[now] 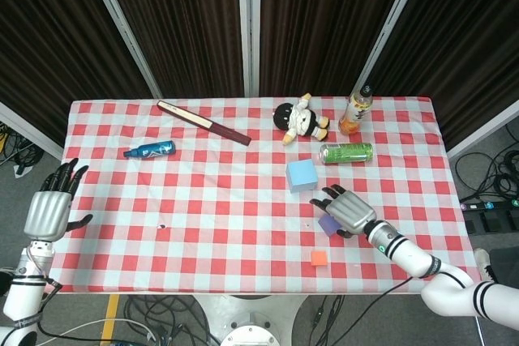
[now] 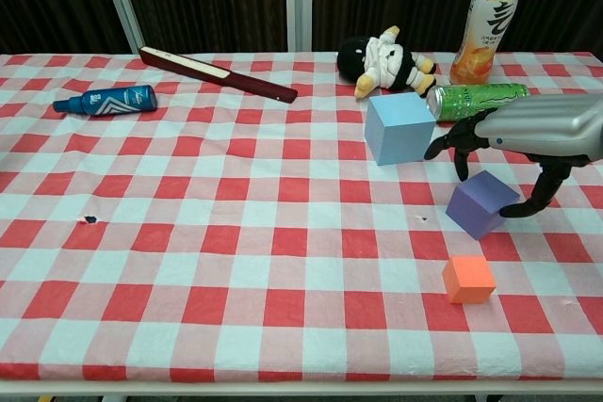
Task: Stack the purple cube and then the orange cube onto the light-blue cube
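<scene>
Head view, left to right: left hand [image 1: 47,208] raised off the table's left edge, fingers spread, holding nothing; out of frame in the chest view. Checked table [image 1: 203,224] carrying a blue tube [image 1: 149,150] near the far left, label too small to read. Dark red folded fan [image 2: 218,73] lying at a slant toward the back. Small dark speck [image 2: 90,219] on the cloth, left of centre, too small to identify. Plush doll [image 2: 384,59] on its side at the back, just beyond the light-blue cube [image 2: 399,127]. Green can [image 2: 476,98] lying flat to the right of that cube, its right end visible above the right hand [image 2: 528,143]. Orange drink bottle [image 2: 486,24] upright at the back, cap cut off by the top of the chest view. Purple cube [image 2: 480,203] resting on the cloth, tilted corner-forward, largely covered by the hand in the head view. Right hand arched over it, fingers [image 2: 461,150] and thumb curled down on either side; possibly brushing the top edges, contact hard to make out, no firm hold visible. Orange cube [image 2: 468,279] alone nearest the front edge, just below the purple one.
</scene>
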Robot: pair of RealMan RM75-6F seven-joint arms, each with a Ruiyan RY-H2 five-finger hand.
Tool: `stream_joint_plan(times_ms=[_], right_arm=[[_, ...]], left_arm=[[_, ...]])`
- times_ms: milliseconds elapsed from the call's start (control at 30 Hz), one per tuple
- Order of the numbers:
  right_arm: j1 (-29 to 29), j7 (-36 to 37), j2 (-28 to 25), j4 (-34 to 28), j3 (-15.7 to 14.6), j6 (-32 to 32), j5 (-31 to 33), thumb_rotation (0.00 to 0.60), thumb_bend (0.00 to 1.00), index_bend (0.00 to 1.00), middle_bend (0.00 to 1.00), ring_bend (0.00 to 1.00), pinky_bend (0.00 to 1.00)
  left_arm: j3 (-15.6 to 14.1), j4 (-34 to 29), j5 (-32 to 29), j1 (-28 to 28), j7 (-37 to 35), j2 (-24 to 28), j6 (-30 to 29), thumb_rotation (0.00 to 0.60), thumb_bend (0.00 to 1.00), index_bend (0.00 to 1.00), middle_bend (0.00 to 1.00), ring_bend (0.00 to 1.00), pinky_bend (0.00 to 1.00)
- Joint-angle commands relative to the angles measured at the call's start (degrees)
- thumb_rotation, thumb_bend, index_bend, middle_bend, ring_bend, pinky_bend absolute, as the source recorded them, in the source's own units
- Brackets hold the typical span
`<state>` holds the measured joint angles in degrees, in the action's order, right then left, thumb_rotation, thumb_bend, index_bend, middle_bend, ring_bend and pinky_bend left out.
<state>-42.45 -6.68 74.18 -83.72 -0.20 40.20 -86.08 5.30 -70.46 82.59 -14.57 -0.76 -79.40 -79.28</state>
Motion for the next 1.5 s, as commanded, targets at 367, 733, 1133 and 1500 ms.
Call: stream_joint_plan(times_ms=[367,733,1133,1500], right_arm=[[0.31,1.65,-0.47,-0.23,0.59,3.71,-0.36,0.6,0.18,0.2,0.43,0.12,0.11],[0.18,0.82,-5.41,-6.62,7.76,8.62,7.67,0.6,0.2,0.21,0.44,0.14,0.12],[-6.37,-12.44,-1.15,-5.68,12.06,4.24,23.74,0.6,0.2,0.21,0.44,0.15,0.12],[-12.39,-17.15,2.47,-1.02,12.1,0.19,33.94,0.6,0.2,0.21,0.44,0.15,0.12]], left_arm=[[0.12,0.17,-0.07,0.08,-0.25,-0.02,-0.13,0.6,0.0,0.16,0.12,0.08,0.19],[0.04,0.09,-0.06,0.04,-0.49,0.0,0.15,0.6,0.0,0.16,0.12,0.08,0.19],[-0.22,0.29,0.25,-0.07,-1.19,0.0,0.47,0.6,0.0,0.16,0.12,0.08,0.18],[-0.22,0.44,0.31,-0.07,-1.88,0.11,0.49,0.6,0.0,0.16,0.12,0.08,0.18]])
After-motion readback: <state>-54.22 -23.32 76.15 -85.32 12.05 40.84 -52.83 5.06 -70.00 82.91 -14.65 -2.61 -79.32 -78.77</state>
